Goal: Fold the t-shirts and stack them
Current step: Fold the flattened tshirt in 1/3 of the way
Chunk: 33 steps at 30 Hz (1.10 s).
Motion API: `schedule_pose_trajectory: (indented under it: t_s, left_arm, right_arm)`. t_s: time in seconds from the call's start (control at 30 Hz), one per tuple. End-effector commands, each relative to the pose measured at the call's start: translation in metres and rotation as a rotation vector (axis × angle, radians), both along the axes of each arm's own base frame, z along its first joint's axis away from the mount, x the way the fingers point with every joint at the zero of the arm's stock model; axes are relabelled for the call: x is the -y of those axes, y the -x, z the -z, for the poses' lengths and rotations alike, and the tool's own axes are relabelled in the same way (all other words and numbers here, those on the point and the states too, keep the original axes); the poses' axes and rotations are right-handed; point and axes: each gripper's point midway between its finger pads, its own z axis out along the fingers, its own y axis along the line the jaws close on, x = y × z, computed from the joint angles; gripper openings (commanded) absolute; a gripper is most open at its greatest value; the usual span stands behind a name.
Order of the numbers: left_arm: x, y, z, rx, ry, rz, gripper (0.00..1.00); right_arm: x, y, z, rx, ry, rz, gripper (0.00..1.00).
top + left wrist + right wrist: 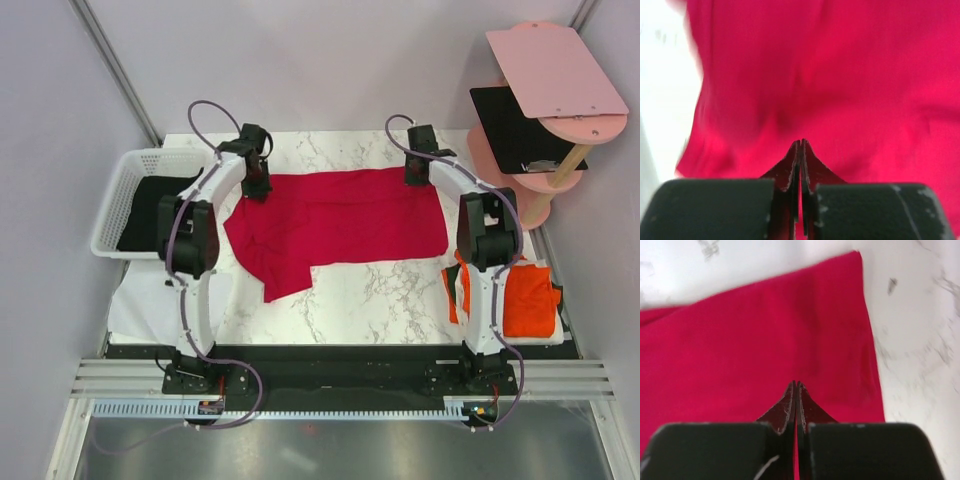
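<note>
A crimson red t-shirt [340, 220] lies spread on the marble table [380, 290], with a sleeve hanging toward the near left. My left gripper [257, 188] is at its far left corner and my right gripper [415, 175] at its far right corner. In the left wrist view the jaws [801, 142] are closed with red cloth [840, 75] beneath them. In the right wrist view the jaws [796, 384] are closed above the same cloth [765, 340] near its right edge. Folded orange-red t-shirts [525, 300] lie at the near right. A black t-shirt [150, 210] lies in the basket.
A white mesh basket [110, 215] stands at the left edge. A pink tiered stand [550, 70] with a flat black board [515, 125] stands at the back right. A white sheet [140, 305] lies at the near left.
</note>
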Motion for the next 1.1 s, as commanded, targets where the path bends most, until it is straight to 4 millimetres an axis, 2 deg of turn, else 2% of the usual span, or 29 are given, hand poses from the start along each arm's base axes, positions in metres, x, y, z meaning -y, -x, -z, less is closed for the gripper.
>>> schedule_pose_trajectory:
  t_s: [0.0,0.03,0.07,0.1,0.13,0.17,0.2,0.23,0.27,0.3,0.33,0.37,0.43,0.47,0.5,0.57,0.6,0.67,0.7,0.77,0.8,0.83,0.87,0.9,1.07]
  left_arm:
    - [0.013,0.02,-0.1,0.268,0.121,0.016,0.28]
    - [0.012,0.031,-0.124,0.316,0.142,0.017,0.47]
    - [0.014,0.042,-0.13,0.327,0.163,0.03,0.77]
    - [0.012,0.058,-0.116,0.301,0.166,0.027,0.88]
    - [0.011,0.071,-0.138,0.357,0.179,0.033,0.99]
    - [0.009,0.088,-0.122,0.325,0.172,0.038,1.0]
    - [0.012,0.097,-0.124,0.33,0.201,0.048,1.0]
    - [0.012,0.107,-0.124,0.329,0.214,0.054,1.0]
    - [0.011,0.125,-0.12,0.319,0.227,0.058,1.0]
    - [0.012,0.134,-0.12,0.325,0.24,0.053,1.0]
    - [0.012,0.143,-0.117,0.319,0.247,0.056,1.0]
    - [0.011,0.16,-0.11,0.304,0.26,0.049,1.0]
    - [0.013,0.175,-0.101,0.283,0.281,0.044,0.98]
    - [0.013,0.187,-0.088,0.25,0.283,0.038,0.95]
    - [0.012,0.193,-0.09,0.26,0.287,0.037,0.95]
    - [0.005,0.206,-0.078,0.232,0.267,0.006,0.95]
    - [0.004,0.209,-0.078,0.238,0.268,0.006,0.95]
    - [0.005,0.216,-0.071,0.214,0.278,0.009,0.94]
    - [0.005,0.217,-0.07,0.212,0.278,0.009,0.94]
    - [0.004,0.221,-0.065,0.198,0.276,0.005,0.94]
    - [0.003,0.222,-0.065,0.202,0.275,0.007,0.94]
    - [0.003,0.223,-0.064,0.199,0.275,0.006,0.94]
    - [0.003,0.224,-0.062,0.192,0.275,0.006,0.94]
    - [0.003,0.223,-0.061,0.192,0.272,0.004,0.94]
    - [0.005,0.221,-0.059,0.183,0.277,0.008,0.94]
  right_arm:
    - [-0.018,0.007,-0.139,0.292,-0.093,-0.049,0.02]
    - [-0.025,0.025,-0.125,0.247,-0.127,-0.082,0.05]
    - [-0.03,0.036,-0.128,0.248,-0.147,-0.098,0.09]
    - [-0.03,0.049,-0.15,0.285,-0.172,-0.1,0.32]
    - [-0.029,0.067,-0.13,0.241,-0.177,-0.1,0.43]
    - [-0.027,0.081,-0.146,0.271,-0.185,-0.101,0.51]
    - [-0.024,0.091,-0.144,0.266,-0.188,-0.087,0.73]
    - [-0.019,0.109,-0.123,0.218,-0.178,-0.072,0.82]
    - [-0.013,0.119,-0.131,0.237,-0.172,-0.055,0.92]
    - [-0.008,0.127,-0.126,0.227,-0.162,-0.037,0.98]
    - [-0.003,0.142,-0.11,0.183,-0.153,-0.014,0.98]
    - [0.003,0.149,-0.111,0.184,-0.143,0.01,0.98]
    - [0.014,0.168,-0.091,0.108,-0.145,0.062,0.98]
    - [0.016,0.174,-0.088,0.093,-0.149,0.072,0.97]
    - [0.018,0.182,-0.078,0.061,-0.151,0.087,0.96]
    - [0.02,0.192,-0.071,0.033,-0.199,0.126,0.93]
    - [0.015,0.2,-0.062,-0.002,-0.251,0.119,0.9]
    - [0.017,0.204,-0.057,-0.016,-0.306,0.162,0.85]
    - [0.018,0.211,-0.048,-0.037,-0.32,0.178,0.84]
    - [0.021,0.214,-0.047,-0.044,-0.401,0.209,0.77]
    - [0.023,0.221,-0.04,-0.062,-0.442,0.239,0.65]
    - [0.021,0.222,-0.041,-0.064,-0.51,0.247,0.52]
    - [0.029,0.224,-0.042,-0.056,-0.546,0.278,0.4]
    - [0.029,0.231,-0.036,-0.073,-0.584,0.304,0.41]
    - [0.028,0.241,-0.038,-0.071,-0.688,0.345,0.43]
